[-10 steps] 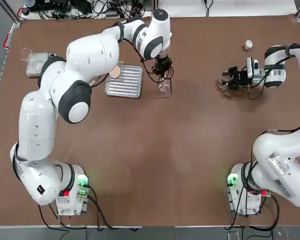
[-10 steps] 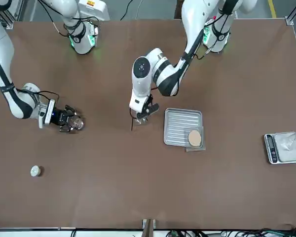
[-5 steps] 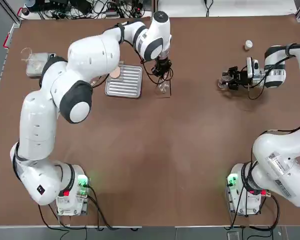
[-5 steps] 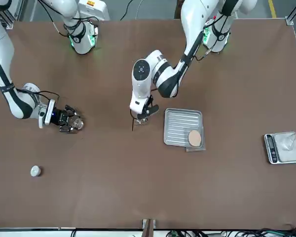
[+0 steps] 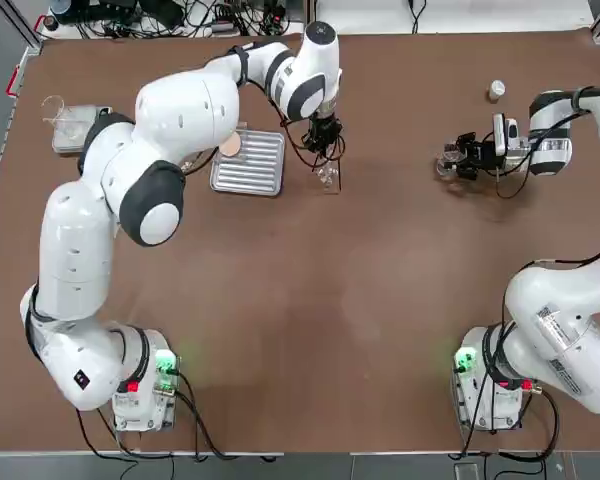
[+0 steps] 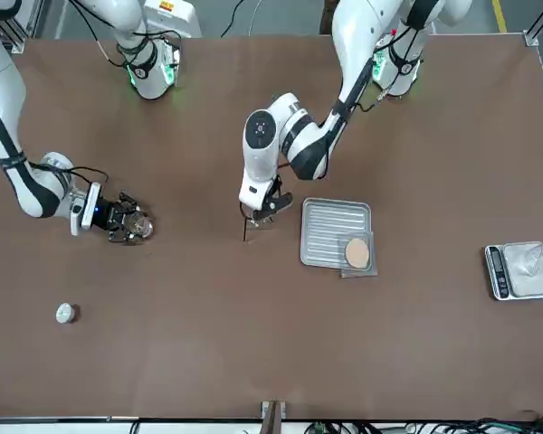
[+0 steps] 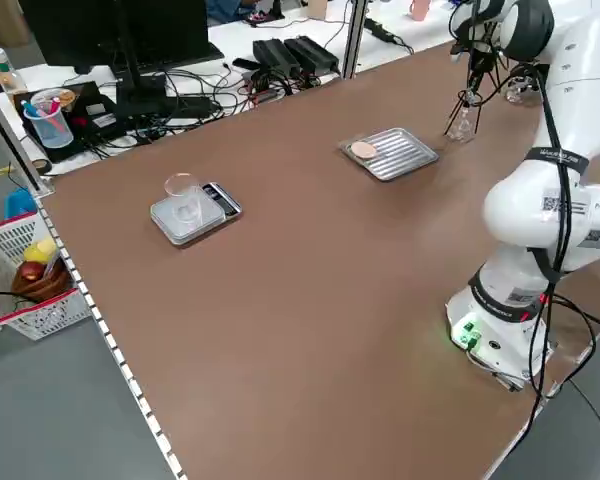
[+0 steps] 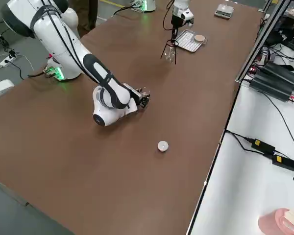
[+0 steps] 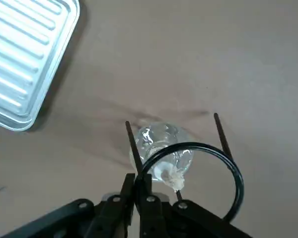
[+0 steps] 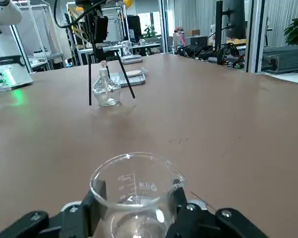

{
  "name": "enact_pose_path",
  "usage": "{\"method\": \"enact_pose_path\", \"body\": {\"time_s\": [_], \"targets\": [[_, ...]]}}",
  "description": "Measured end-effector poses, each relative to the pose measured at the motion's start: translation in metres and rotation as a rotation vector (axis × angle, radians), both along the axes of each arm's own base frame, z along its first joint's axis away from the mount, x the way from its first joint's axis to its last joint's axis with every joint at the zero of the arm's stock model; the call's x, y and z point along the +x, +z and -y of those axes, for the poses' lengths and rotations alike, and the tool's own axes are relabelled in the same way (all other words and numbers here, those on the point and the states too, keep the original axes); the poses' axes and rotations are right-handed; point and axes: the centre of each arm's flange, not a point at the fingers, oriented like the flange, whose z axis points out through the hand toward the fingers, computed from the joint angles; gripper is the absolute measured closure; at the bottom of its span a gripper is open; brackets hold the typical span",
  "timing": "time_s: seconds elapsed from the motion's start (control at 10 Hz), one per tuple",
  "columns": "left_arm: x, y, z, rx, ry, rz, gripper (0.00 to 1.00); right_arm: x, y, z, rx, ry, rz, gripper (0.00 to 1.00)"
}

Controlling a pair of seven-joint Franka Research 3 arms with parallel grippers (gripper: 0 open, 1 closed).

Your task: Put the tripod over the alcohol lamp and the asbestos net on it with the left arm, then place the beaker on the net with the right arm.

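Your left gripper (image 9: 136,191) is clamped on the tripod (image 9: 191,171) ring. The alcohol lamp (image 9: 163,148) sits directly beneath, wick off-centre toward the fingers, legs straddling it. Your right gripper (image 10: 134,208) grips the beaker (image 10: 134,193), well apart.

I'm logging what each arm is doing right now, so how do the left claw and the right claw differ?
The left claw points down, shut on the thin black wire tripod, its ring over the small clear-glass alcohol lamp. The right claw lies level near the brown table, shut on the small clear glass beaker. The left works beside the ribbed metal tray; the right sits far off. Both are black, two-fingered and gripping.
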Motion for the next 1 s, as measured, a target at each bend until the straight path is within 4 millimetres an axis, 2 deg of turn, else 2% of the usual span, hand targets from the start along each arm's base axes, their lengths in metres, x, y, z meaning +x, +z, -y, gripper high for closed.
{"method": "enact_pose_path", "body": {"time_s": [0.4, 1.0], "targets": [[-0.0003, -0.0027, -0.0003, 0.004, 0.0, -0.004, 0.92, 0.0002, 0.0002, 0.0002, 0.0, 0.0, 0.001, 0.41], [-0.0019, -0.0103, -0.0005, 0.014, -0.002, -0.013, 0.85, 0.0003, 0.0002, 0.0002, 0.0, 0.0, 0.001, 0.41]]}}
